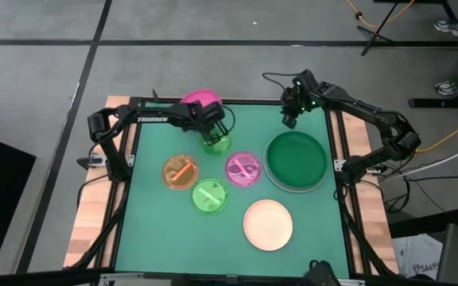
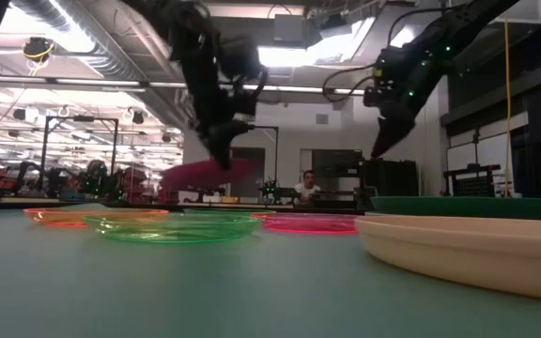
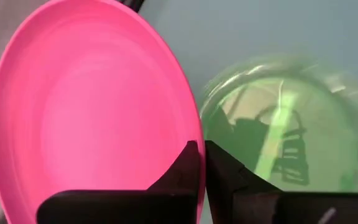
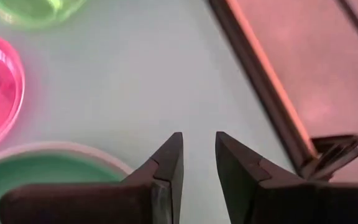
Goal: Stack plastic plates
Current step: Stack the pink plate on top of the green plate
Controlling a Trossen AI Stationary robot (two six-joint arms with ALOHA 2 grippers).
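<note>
My left gripper (image 1: 215, 127) is over the table's far side, shut on a large plain pink plate (image 1: 201, 99) that hangs tilted in the air (image 2: 209, 175). Directly beneath it a small lime green plate (image 1: 215, 144) lies flat on the mat. My right gripper (image 1: 289, 121) hovers open above the far right corner and touches nothing. The dark green plate (image 1: 295, 160) rests on a paler plate whose rim shows around it. An orange plate (image 1: 181, 171), a second lime green plate (image 1: 209, 196), a small pink plate (image 1: 244, 168) and a cream plate (image 1: 268, 225) lie flat. My left gripper (image 3: 202, 162) pinches the pink plate's rim (image 3: 194, 134) between its two fingers, one finger on the plate's inner face and one on its outer face. The fingers come from above, pointing down. The plate is lifted clear and tilted steeply, off to the far side of the gripper.
A black frame (image 1: 332, 143) borders the green mat, with wooden table edge beyond it. Bare mat lies in the near left corner and along the far edge between the two arms. In the low view a person sits far behind the table.
</note>
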